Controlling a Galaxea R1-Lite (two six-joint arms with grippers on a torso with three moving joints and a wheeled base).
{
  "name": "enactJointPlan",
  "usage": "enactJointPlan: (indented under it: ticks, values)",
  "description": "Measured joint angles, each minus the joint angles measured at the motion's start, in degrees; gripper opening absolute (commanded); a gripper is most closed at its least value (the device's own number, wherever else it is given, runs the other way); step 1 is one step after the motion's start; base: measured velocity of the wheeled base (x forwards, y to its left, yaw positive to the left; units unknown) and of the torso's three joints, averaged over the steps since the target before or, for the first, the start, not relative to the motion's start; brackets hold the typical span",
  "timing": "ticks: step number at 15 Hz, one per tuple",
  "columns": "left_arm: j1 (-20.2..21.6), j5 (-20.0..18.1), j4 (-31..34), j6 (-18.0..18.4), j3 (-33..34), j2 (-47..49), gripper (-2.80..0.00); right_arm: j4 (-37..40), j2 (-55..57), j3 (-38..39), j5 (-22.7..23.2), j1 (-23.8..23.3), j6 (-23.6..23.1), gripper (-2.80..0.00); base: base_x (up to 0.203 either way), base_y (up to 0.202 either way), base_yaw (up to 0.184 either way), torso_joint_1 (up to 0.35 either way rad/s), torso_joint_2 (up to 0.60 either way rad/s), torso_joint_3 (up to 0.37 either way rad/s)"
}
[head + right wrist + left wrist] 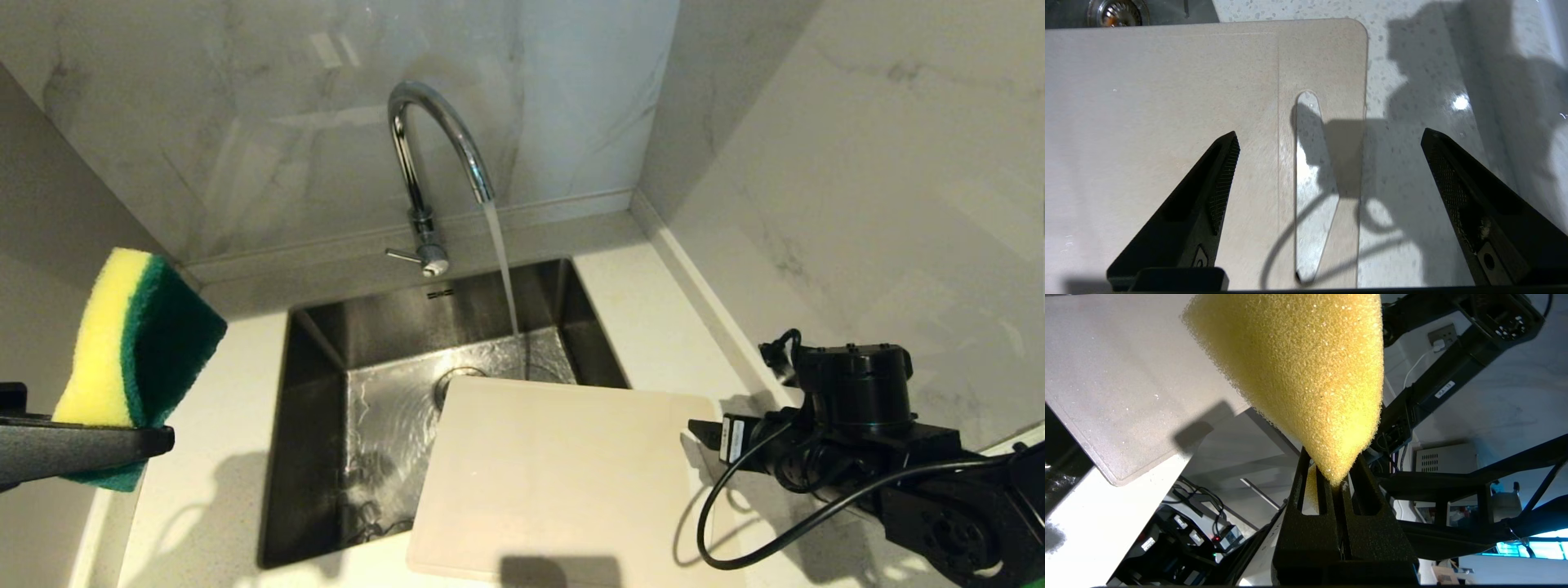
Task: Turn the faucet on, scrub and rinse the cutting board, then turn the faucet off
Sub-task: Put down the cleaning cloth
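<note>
Water is already running from the faucet (433, 155) into the sink (326, 408), so you have step one done. The cutting board (555, 474) lies flat on the worktop (653, 310), overhanging the sink's front right corner, apparently unscrubbed. Your right tool (1331, 171) hangs spread wide over its slot end, holding nothing. Your left tool (1337, 486) pinches the sponge (131, 343), well off the board.

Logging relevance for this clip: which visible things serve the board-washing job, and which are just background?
In use:
faucet, running
cutting board, lying partly over the sink
sponge, clamped in the left gripper
right gripper, open above the board's slot end

Background:
countertop
marble wall
</note>
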Motion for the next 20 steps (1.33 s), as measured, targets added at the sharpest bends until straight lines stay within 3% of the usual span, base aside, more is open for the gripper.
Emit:
enactJointPlan:
  ticks: [3,12,15,20]
  values:
    - [0.00,-0.04,-0.07,0.00,-0.09,-0.09,-2.80,9.29,-6.12,-2.16,0.19,0.09,1.66,-2.80,0.000,0.000,0.000,0.000,0.00,0.000]
    - [-0.02,-1.09,-0.85,0.00,-0.40,-0.88,-2.80,59.03,-28.68,-29.12,-1.68,2.01,4.25,-2.80,0.000,0.000,0.000,0.000,0.00,0.000]
    - [-0.02,-2.55,-0.82,0.01,-0.08,-1.76,-2.80,67.21,-35.55,-31.22,-3.79,2.12,4.26,-2.80,0.000,0.000,0.000,0.000,0.00,0.000]
    - [0.02,-1.82,-0.40,0.16,0.26,-2.49,-2.80,80.95,-46.50,-37.65,-4.02,2.05,4.26,-2.80,0.000,0.000,0.000,0.000,0.00,0.000]
